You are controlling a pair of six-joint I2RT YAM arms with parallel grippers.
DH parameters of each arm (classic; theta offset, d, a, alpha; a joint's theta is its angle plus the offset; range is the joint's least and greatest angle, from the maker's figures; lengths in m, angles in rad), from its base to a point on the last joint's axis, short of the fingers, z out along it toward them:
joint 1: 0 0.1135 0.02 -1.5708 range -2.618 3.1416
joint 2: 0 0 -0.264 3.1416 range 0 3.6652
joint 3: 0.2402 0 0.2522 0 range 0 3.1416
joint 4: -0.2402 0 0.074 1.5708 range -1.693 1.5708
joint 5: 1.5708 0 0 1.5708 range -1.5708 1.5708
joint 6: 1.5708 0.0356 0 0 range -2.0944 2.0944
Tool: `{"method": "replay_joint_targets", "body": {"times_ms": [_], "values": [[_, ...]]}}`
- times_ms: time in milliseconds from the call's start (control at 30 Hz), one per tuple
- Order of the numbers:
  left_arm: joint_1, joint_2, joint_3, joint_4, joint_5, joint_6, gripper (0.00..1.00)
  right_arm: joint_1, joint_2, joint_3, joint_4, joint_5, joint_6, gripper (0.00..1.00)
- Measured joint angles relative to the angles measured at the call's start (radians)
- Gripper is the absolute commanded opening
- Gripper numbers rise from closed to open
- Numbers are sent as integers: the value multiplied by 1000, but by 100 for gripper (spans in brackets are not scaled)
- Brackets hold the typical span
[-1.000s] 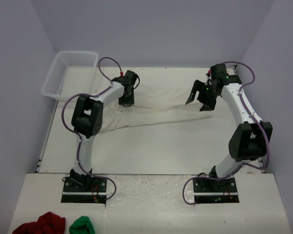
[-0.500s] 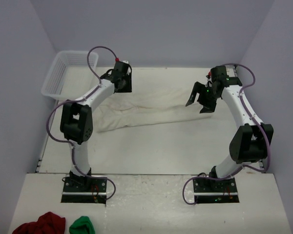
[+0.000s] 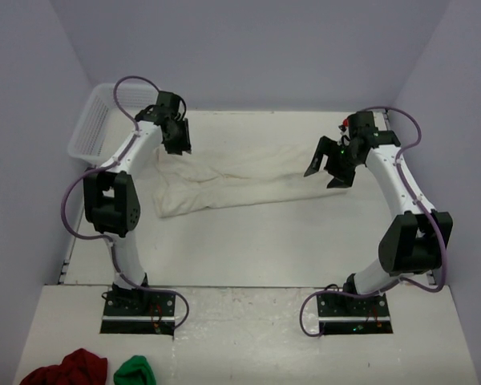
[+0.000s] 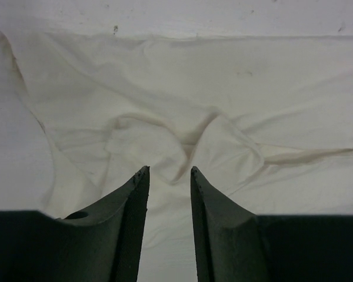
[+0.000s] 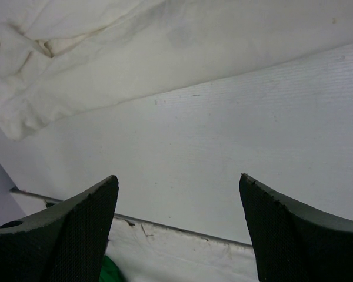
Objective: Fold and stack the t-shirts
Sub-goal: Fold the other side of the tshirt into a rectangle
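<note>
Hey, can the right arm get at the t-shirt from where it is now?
Probably yes: the right hand hangs open beside the t-shirt's right end, and nothing lies between them.

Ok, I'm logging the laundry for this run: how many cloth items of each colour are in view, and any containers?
Off-white t-shirt: 1
Dark red cloth bundle: 1
Green cloth bundle: 1
White plastic basket: 1
Total: 4
</note>
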Motion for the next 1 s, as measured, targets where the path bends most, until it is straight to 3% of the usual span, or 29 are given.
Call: {"method": "replay_joint_targets", "body": {"times_ms": [367,767,1000], "values": [[-6,41,-70,-21,89,124,33,0,-12,-23,13,-18,0,84],[-6,53,-108,-12,245,158,36,0,-12,-23,14,-18,0,85],[-6,142,-95,-11,293,173,36,0,-12,-34,13,-18,0,85]]}}
